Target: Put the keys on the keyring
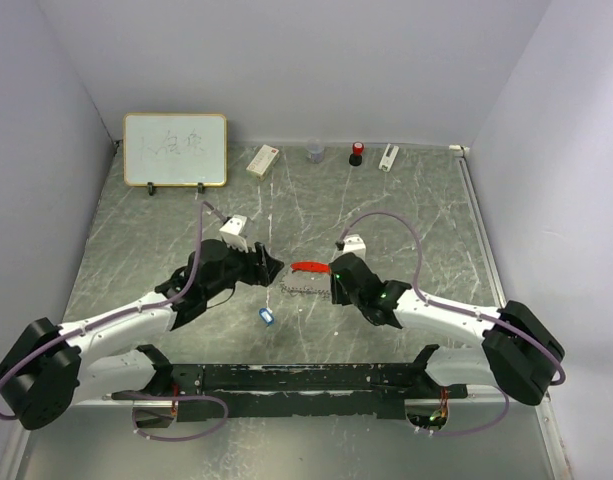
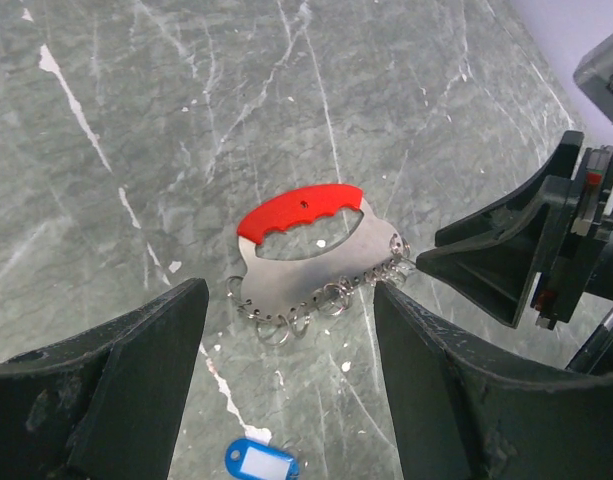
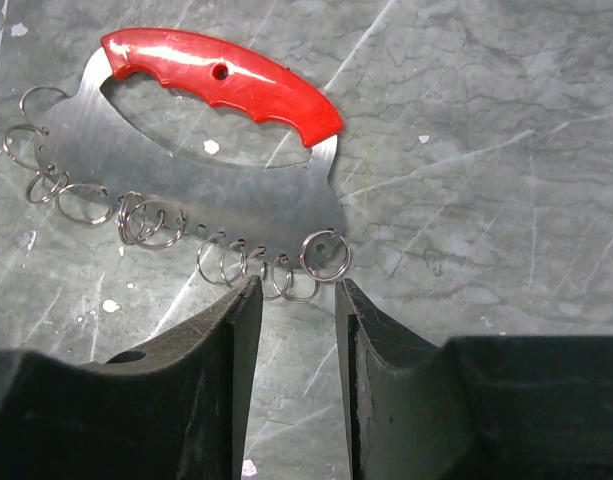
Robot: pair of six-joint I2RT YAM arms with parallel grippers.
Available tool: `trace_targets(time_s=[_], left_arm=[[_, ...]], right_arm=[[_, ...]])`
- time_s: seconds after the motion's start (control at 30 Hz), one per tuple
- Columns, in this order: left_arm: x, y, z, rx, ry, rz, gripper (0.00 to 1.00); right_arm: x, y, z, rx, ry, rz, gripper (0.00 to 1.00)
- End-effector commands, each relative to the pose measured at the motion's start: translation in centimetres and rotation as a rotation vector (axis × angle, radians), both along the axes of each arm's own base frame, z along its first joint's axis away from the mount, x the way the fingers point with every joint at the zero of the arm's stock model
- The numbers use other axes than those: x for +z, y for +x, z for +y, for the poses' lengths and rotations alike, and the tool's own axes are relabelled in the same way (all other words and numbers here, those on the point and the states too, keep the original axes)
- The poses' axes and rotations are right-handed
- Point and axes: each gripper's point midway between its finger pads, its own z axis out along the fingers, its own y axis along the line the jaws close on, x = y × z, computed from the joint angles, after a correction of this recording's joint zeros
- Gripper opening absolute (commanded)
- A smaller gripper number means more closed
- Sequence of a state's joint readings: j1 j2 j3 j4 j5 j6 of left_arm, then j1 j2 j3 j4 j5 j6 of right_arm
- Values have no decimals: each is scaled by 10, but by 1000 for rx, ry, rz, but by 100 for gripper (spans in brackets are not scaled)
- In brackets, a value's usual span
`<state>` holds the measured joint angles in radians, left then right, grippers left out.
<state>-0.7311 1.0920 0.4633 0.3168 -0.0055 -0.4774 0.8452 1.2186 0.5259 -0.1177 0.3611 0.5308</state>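
Keyring (image 1: 306,284) lies flat on the grey marbled table (image 1: 436,220), centre of the top view, between the two grippers. It is a flat metal plate with a red grip along its upper edge and a row of small wire rings along its lower edge.

Left gripper (image 1: 273,268) sits just left of the keyring, tips pointing at it, jaws wide apart with nothing between them. In the left wrist view the keyring (image 2: 308,252) shows in the middle of the frame, in the gap between the two dark fingers (image 2: 136,380), clear of both.

Right gripper (image 1: 332,284) is at the right end of the plate. Its wrist view shows the jaws partly open, a narrow gap, with the tips right at the end rings of the keyring (image 3: 216,195) in the lower middle of the frame. Cannot tell whether a tip touches a ring. No ring is pinched.

Blue-headed key (image 1: 266,316) lies on the table below and left of the keyring, apart from it. It is also at the bottom edge of the left wrist view (image 2: 261,462). Only the blue plastic head with its white window can be made out.

A whiteboard (image 1: 175,150) stands in the upper left at the back wall. A white box (image 1: 262,160) lies to its right.
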Motion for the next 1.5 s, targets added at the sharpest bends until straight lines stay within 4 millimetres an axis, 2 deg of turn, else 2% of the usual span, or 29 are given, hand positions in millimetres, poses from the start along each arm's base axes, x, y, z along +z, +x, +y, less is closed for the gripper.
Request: trace_targets(time_s=[0.0,0.23,0.6,0.87,1.2,1.47], left_arm=[[21,4,-17,-26,-23,-49,78],[16,3,-26,-37,5,-43,78],[13,3,-29,-35,26,-47,78],[13,3,-32,-42,29,-46,78],[15,2,-23,0,28,-62,78],[11,3,-21,23,29,-67,77]], right_arm=[[-7,-5,3,57,-12,18,35],[-17,-2,1,44,-42,26,34],[4,7,4,19,-3,-33,35],[-16,9,0,-28,-51,13,36],[-15,12,2,-46,-40,4,38],[-24,9,-3,-76,-32,9,38]])
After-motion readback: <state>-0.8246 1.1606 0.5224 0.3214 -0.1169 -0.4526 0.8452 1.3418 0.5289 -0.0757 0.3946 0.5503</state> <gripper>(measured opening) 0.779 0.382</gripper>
